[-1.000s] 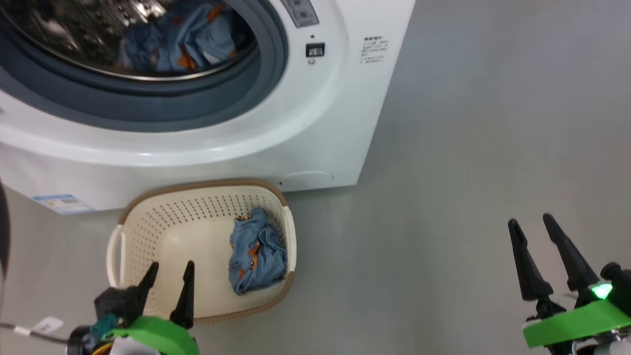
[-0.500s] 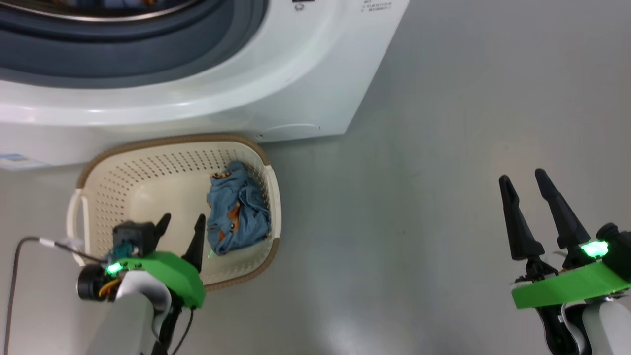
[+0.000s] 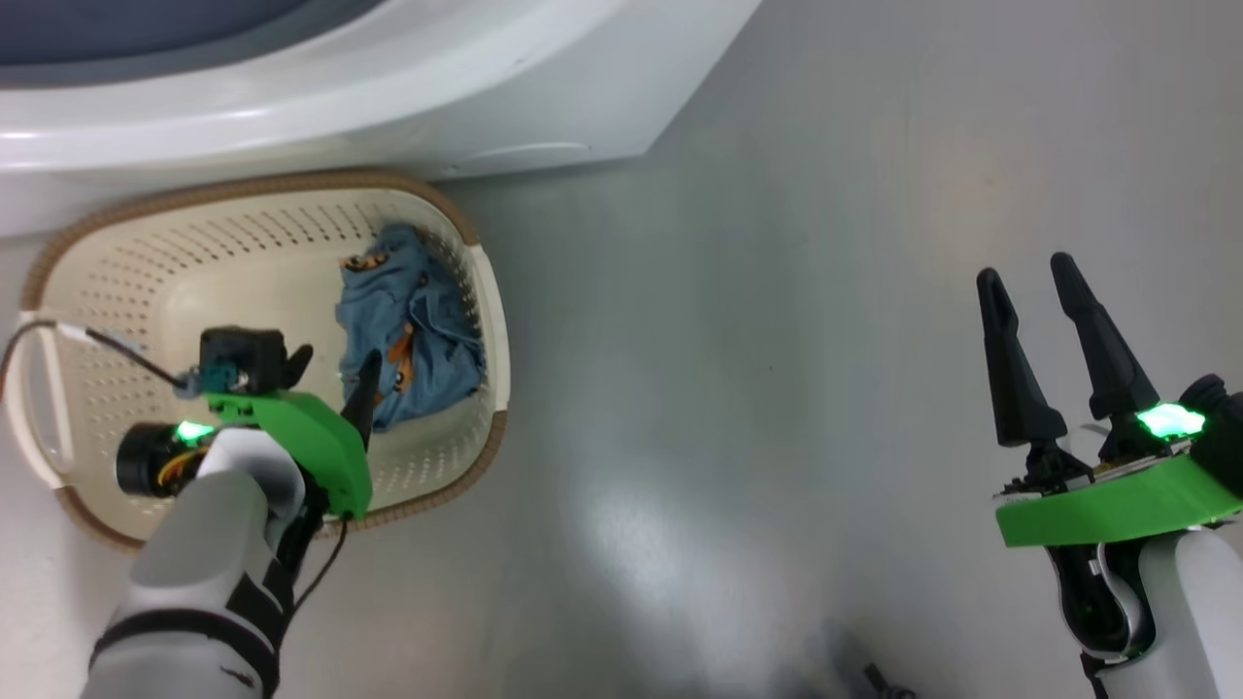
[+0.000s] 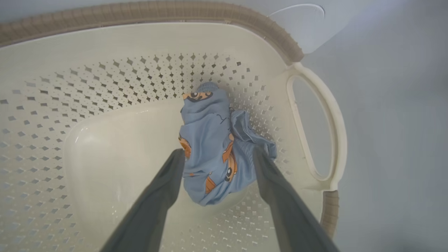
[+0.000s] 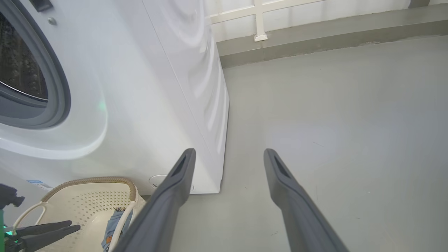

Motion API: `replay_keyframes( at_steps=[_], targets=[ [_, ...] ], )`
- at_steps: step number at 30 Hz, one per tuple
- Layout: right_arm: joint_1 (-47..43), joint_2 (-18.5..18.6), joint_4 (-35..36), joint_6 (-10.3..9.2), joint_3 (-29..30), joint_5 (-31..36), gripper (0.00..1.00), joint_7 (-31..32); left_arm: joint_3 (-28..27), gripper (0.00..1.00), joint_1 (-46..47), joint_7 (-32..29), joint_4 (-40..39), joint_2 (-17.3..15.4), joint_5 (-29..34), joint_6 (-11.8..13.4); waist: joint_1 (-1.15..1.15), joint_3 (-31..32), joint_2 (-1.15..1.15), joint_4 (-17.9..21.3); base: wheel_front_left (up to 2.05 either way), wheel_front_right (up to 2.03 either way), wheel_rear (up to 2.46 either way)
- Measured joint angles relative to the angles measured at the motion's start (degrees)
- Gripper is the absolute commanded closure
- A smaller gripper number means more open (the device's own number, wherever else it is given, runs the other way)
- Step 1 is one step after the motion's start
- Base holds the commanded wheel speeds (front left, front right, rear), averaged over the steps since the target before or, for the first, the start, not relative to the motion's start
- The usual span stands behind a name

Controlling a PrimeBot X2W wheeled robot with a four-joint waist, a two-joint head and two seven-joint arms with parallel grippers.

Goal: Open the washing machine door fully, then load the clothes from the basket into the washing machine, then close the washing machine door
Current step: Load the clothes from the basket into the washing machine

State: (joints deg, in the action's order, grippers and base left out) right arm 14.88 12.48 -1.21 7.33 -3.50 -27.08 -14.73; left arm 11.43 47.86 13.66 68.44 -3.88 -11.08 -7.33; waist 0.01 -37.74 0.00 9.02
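— Grey floor (image 3: 777,291) lies beside the washing machine (image 5: 140,87); what do your wrist views add?
— Right wrist view: drum opening (image 5: 21,70), back wall (image 5: 315,10). Left wrist view: your left tool (image 4: 218,151) gapes wide, fingers (image 4: 154,203) either side of the clothes (image 4: 213,140) in the basket (image 4: 140,42), gripping nothing. Your right tool (image 3: 1024,269) stands open, empty, above floor.

Head camera looks steeply down; all three views share the basket (image 3: 262,184).

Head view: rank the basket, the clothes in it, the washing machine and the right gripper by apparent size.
1. The basket and the washing machine: about alike; the machine is cut off by the frame.
2. The clothes and the right gripper: about alike; the gripper sits nearer the camera, so no ranking.
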Motion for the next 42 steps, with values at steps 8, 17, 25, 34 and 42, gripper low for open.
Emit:
replay_keyframes(
  at_steps=[8,17,25,34,42],
  targets=[
    [2.34,-0.22,0.81,0.00,-0.62,0.00,0.00,0.00,7.57,0.00,5.05,-5.15,2.05,-0.77,-6.01,0.00,0.00,-5.34,0.00,1.20,0.00,0.00,0.00],
    [4.56,-0.25,2.61,0.00,-1.75,-0.32,0.00,0.00,15.03,0.00,8.99,-10.04,1.93,-4.34,-12.83,0.00,-0.01,-10.46,0.00,2.16,0.00,0.00,0.00],
    [5.38,-0.25,3.47,0.00,-2.36,-0.33,0.00,0.00,17.95,0.00,11.97,-11.00,2.15,-5.98,-16.92,0.00,0.00,-13.63,0.00,3.43,0.00,0.00,0.00],
    [5.53,-0.57,3.79,0.00,-3.15,-0.33,0.00,0.00,20.98,0.00,12.71,-11.24,2.03,-6.50,-21.02,0.00,-0.01,-15.11,0.00,4.59,0.00,0.00,0.00],
    [5.61,-0.57,3.83,0.00,-3.25,-0.33,0.00,0.00,24.51,1.00,13.09,-11.21,1.19,-7.02,-25.26,0.00,-0.01,-14.25,0.00,4.71,0.00,0.00,0.00]
  ],
)
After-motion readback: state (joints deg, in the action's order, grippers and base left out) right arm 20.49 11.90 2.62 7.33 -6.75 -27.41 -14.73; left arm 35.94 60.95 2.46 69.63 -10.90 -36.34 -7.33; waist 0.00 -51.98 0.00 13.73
